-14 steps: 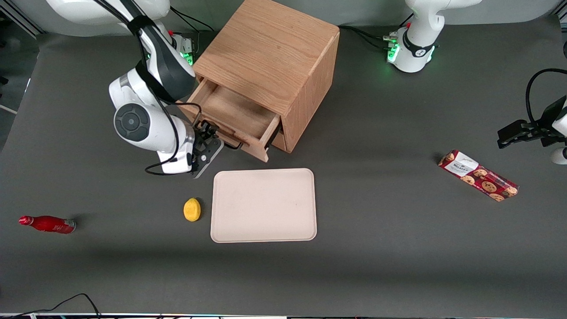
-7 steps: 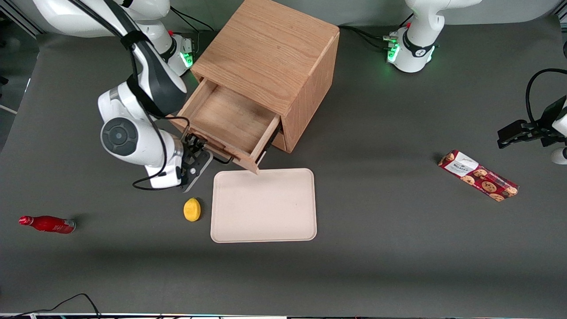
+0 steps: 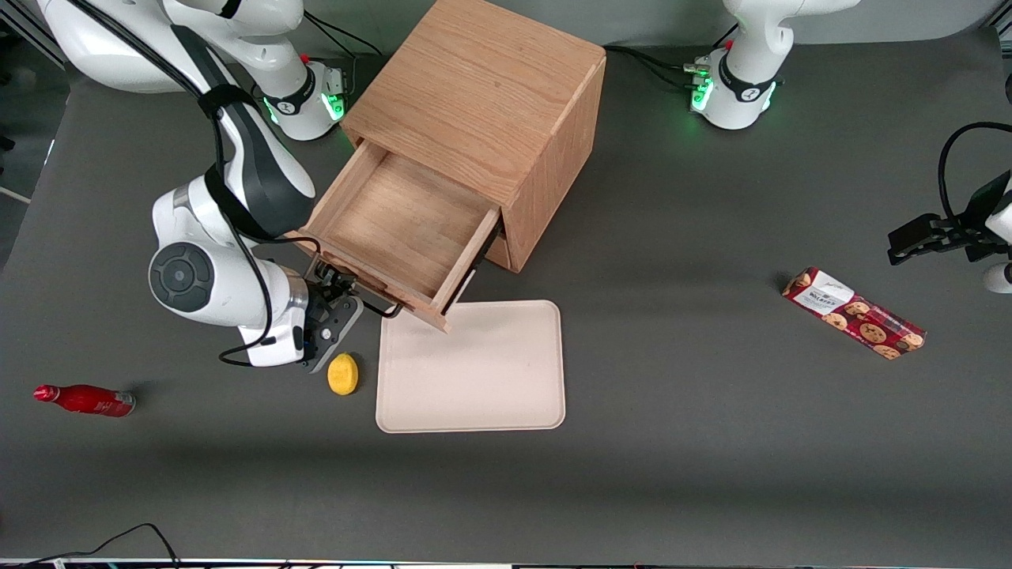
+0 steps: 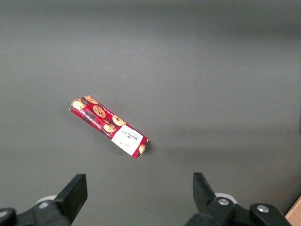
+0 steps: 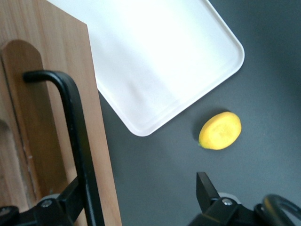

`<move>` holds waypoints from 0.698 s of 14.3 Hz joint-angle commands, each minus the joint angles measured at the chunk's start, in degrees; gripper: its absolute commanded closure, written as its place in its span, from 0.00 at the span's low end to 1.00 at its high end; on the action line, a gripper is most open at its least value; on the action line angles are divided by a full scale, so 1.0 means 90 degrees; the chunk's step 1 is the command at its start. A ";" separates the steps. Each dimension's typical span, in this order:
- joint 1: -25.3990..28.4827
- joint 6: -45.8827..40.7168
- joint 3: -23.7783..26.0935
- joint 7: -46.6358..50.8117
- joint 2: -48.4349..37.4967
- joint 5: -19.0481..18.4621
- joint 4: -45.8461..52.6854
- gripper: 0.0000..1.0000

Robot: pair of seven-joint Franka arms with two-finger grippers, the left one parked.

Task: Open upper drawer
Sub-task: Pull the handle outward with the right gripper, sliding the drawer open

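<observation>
The upper drawer (image 3: 391, 229) of the wooden cabinet (image 3: 474, 103) stands pulled well out, and its tray is empty. Its front panel (image 5: 44, 117) carries a thin black bar handle (image 3: 371, 303) (image 5: 77, 136). My gripper (image 3: 336, 291) (image 5: 139, 200) is at the drawer front, nearer to the front camera than the cabinet. It is open, with one finger (image 5: 70, 200) tucked in against the handle bar and the other finger (image 5: 205, 188) standing apart over the dark table. The drawer's corner overhangs the edge of the beige tray.
A beige tray (image 3: 470, 367) (image 5: 155, 56) lies in front of the drawer, and a yellow lemon (image 3: 342, 374) (image 5: 220, 131) sits beside it, close under my wrist. A red bottle (image 3: 83, 400) lies toward the working arm's end. A cookie box (image 3: 854, 313) (image 4: 109, 127) lies toward the parked arm's end.
The upper drawer has slid farther out of the cabinet toward the front camera. My gripper moved with the handle and now sits closer to the lemon.
</observation>
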 commanded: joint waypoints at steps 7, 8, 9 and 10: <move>-0.0001 -0.0062 -0.0130 -0.0792 0.0768 -0.0196 0.0977 0.00; 0.0028 -0.0062 -0.0266 -0.0802 0.0807 -0.0186 0.1104 0.00; 0.0038 -0.0062 -0.0297 -0.0802 0.0827 -0.0196 0.1134 0.00; 0.0038 -0.0062 -0.0297 -0.0909 0.0856 -0.0264 0.1135 0.00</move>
